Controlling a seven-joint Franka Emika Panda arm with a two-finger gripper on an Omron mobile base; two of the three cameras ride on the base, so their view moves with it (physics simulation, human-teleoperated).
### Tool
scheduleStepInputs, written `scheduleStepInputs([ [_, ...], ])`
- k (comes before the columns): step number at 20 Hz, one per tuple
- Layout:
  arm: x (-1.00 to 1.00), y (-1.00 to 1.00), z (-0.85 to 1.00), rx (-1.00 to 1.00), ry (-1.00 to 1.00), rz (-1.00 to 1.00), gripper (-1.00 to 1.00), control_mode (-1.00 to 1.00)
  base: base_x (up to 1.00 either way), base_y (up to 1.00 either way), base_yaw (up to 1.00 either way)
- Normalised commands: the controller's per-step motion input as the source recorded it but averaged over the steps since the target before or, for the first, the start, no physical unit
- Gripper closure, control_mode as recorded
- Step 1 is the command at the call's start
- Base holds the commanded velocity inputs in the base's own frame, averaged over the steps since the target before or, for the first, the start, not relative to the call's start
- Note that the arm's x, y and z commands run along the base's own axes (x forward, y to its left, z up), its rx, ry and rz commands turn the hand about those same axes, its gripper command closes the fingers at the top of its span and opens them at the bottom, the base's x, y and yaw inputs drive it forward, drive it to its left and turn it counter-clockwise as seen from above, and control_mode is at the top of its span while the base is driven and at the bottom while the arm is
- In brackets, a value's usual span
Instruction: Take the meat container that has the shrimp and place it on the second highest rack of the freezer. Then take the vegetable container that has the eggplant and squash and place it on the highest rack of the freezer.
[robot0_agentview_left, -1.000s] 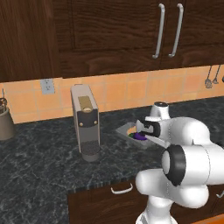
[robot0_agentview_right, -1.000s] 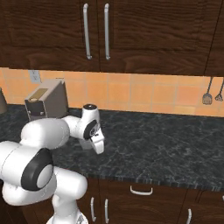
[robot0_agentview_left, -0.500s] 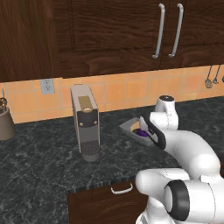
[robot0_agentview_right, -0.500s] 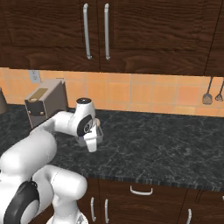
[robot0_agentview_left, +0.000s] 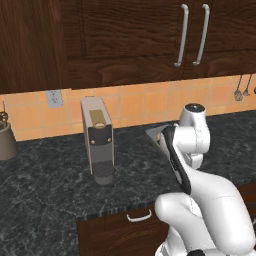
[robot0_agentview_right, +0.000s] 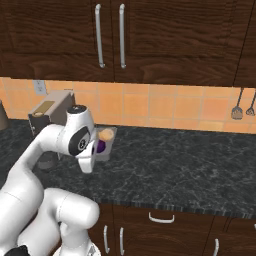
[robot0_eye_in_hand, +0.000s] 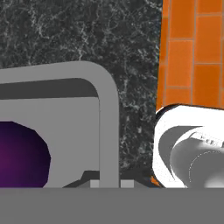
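The vegetable container (robot0_agentview_right: 111, 143) is a grey tray holding the purple eggplant (robot0_agentview_right: 101, 146) and the tan squash (robot0_agentview_right: 105, 134). It hangs just above the dark counter, near the tiled wall. In the hand view its rim (robot0_eye_in_hand: 108, 113) runs down between my fingertips, and my gripper (robot0_eye_in_hand: 109, 180) is shut on that rim, with the eggplant (robot0_eye_in_hand: 19, 155) just inside. In the left base view one corner of the tray (robot0_agentview_left: 154, 133) peeks out from behind my arm. The meat container, the shrimp and the freezer are out of view.
A grey coffee machine (robot0_agentview_left: 97, 140) stands on the counter left of the tray. A utensil pot (robot0_agentview_left: 6, 142) sits at the far left. Dark wall cabinets (robot0_agentview_right: 110, 35) hang low overhead. Ladles (robot0_agentview_right: 237, 107) hang on the orange tiles at the right.
My arm has folded and swung, its hand rising a little with the tray held in it. The jaws have closed the last bit on the rim.
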Motion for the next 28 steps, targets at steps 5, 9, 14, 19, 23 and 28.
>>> scheduleStepInputs([
  [5,-0.54,0.33,0.59,0.03,-0.01,-0.01,1.0,-1.0,0.0,0.0,0.0],
  [9,-0.71,0.26,0.39,0.13,0.0,-0.08,1.0,-1.0,0.0,0.0,0.0],
  [14,-0.47,0.22,0.36,0.12,-0.02,-0.17,1.0,-1.0,0.0,0.0,0.0],
  [19,-0.16,0.01,0.41,0.03,-0.01,-0.02,1.0,-1.0,0.0,0.0,0.0],
  [23,-0.49,0.0,0.45,0.0,0.0,0.0,1.0,-1.0,0.0,0.0,0.0],
  [28,-0.42,0.0,0.5,-0.01,0.0,0.0,1.0,-1.0,0.0,0.0,0.0],
])
